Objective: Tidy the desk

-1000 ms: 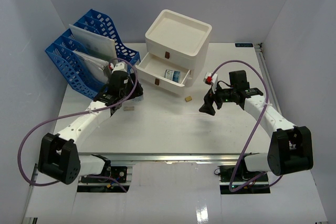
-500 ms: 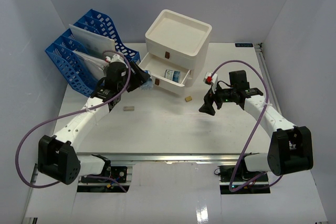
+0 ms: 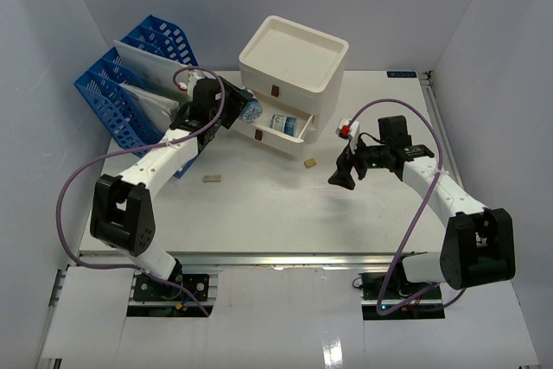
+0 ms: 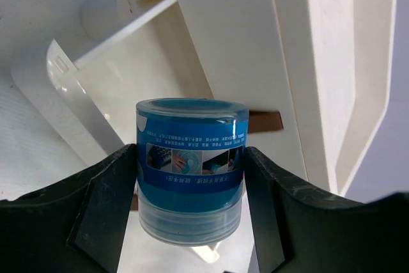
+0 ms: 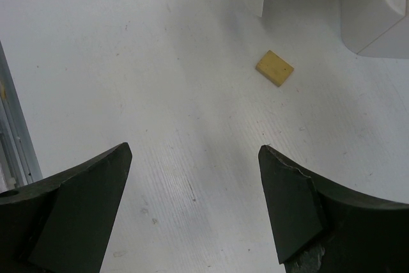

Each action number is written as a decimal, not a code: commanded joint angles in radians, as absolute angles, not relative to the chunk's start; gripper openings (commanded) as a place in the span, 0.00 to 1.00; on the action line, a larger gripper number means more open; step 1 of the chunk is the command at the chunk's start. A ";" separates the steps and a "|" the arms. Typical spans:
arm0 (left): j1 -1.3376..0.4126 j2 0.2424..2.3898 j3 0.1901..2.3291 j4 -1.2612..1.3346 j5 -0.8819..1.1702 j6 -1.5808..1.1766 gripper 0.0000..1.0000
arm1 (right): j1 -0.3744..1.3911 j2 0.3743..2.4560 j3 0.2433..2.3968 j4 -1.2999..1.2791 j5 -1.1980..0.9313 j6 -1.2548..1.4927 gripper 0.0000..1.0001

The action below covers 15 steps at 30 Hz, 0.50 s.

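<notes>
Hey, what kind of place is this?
Probably a robot test cell staged as an office: plain white walls box in the desk, two robot arms are mounted at its front rail, and blue file trays and a drawer box sit on it.

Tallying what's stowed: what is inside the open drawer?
One blue-labelled jar sits in the open drawer. Its left part is hidden behind the left end effector, which grips a second jar.

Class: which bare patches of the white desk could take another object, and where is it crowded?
Free: the front strip of the white desk between the metal rail and the small tan block; the far right corner beside the white drawer box. Crowded far left: blue mesh file racks, the left gripper with its blue jar, the open drawer.
</notes>
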<state>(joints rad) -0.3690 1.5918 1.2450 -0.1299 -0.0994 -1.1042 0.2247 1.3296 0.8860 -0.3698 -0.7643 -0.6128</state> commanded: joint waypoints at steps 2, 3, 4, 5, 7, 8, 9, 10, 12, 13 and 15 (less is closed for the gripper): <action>-0.365 1.642 1.326 -0.086 -0.137 -1.216 0.20 | 0.215 1.296 0.886 -0.365 -0.793 -0.629 0.87; -0.365 1.649 1.328 -0.083 -0.131 -1.217 0.30 | 0.215 1.296 0.887 -0.365 -0.793 -0.630 0.87; -0.365 1.656 1.328 -0.078 -0.124 -1.216 0.38 | 0.214 1.296 0.887 -0.366 -0.794 -0.630 0.87; -0.365 1.664 1.324 -0.066 -0.115 -1.212 0.44 | 0.213 1.294 0.887 -0.367 -0.795 -0.630 0.87; -0.365 1.671 1.314 -0.040 -0.101 -1.208 0.54 | 0.210 1.292 0.885 -0.367 -0.796 -0.632 0.87; -0.365 1.672 1.311 -0.032 -0.096 -1.206 0.56 | 0.209 1.292 0.885 -0.367 -0.796 -0.632 0.87; -0.365 1.672 1.308 -0.027 -0.093 -1.205 0.58 | 0.209 1.291 0.885 -0.367 -0.797 -0.632 0.87; -0.365 1.672 1.307 -0.023 -0.091 -1.200 0.61 | 0.208 1.290 0.884 -0.367 -0.798 -0.632 0.87; -0.365 1.668 1.305 -0.016 -0.086 -1.191 0.66 | 0.206 1.290 0.885 -0.368 -0.799 -0.632 0.87; -0.365 1.666 1.305 -0.014 -0.086 -1.185 0.68 | 0.205 1.290 0.885 -0.368 -0.801 -0.632 0.87; -0.365 1.660 1.305 -0.014 -0.088 -1.174 0.72 | 0.203 1.290 0.884 -0.369 -0.803 -0.632 0.87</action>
